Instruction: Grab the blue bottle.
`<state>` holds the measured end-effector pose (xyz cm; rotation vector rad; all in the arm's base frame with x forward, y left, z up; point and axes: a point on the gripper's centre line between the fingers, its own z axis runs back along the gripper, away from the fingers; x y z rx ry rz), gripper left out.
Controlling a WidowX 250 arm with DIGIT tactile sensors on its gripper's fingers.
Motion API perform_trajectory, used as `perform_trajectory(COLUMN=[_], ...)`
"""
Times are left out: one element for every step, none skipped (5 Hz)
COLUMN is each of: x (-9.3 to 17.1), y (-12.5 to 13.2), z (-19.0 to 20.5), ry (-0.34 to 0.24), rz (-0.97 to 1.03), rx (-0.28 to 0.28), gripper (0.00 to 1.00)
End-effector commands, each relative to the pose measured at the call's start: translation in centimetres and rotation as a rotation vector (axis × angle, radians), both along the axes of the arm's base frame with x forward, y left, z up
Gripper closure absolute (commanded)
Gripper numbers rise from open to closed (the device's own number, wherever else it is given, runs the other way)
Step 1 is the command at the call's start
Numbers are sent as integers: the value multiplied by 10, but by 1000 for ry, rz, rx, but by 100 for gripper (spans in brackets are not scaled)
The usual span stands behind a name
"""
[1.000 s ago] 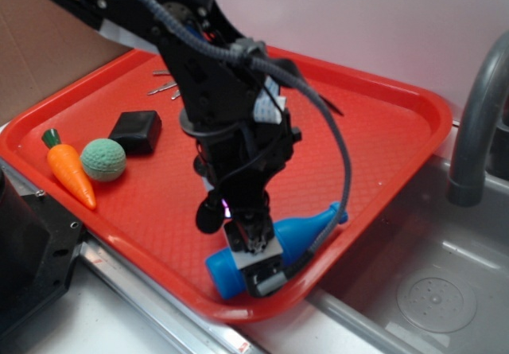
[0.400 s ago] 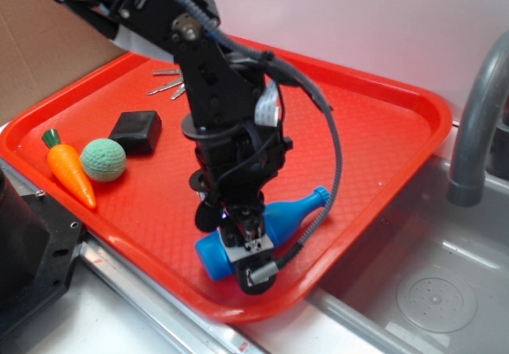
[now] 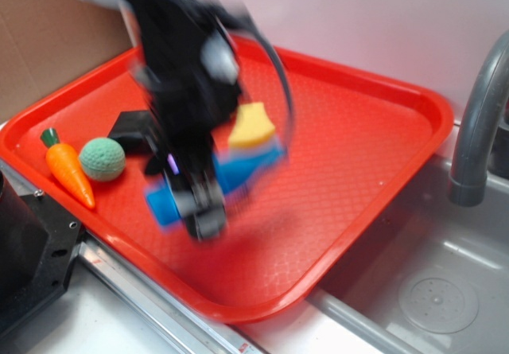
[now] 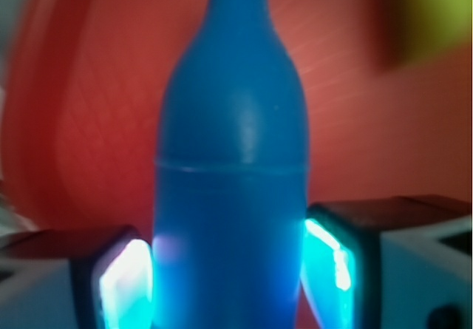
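Note:
The blue bottle [image 4: 230, 188] fills the wrist view, its neck pointing away from me, and its body is squeezed between my two lit pads [image 4: 124, 285]. My gripper [image 4: 230, 277] is shut on it. In the exterior view the arm is blurred by motion; my gripper [image 3: 199, 203] holds the blue bottle [image 3: 231, 175] lifted above the red tray [image 3: 382, 155], left of the tray's middle.
A toy carrot [image 3: 70, 171], a green ball [image 3: 102, 159] and a black block [image 3: 131, 125] lie at the tray's left. A yellow piece [image 3: 252, 126] shows beside the arm. A grey faucet [image 3: 477, 131] and metal sink [image 3: 429, 290] are at right. Cardboard [image 3: 48, 44] stands behind.
The gripper has lifted the blue bottle off the tray's front edge and swung it left and up. The yellow piece, hidden before, now shows.

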<state>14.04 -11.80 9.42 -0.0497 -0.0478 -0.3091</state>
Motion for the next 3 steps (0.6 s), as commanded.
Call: perform_trajectory(x=[3, 23, 38], y=[55, 52, 48], z=[101, 150, 156], ry=[-205, -125, -87], rz=[235, 309, 330], rx=[-59, -33, -16], gripper=[100, 100, 100])
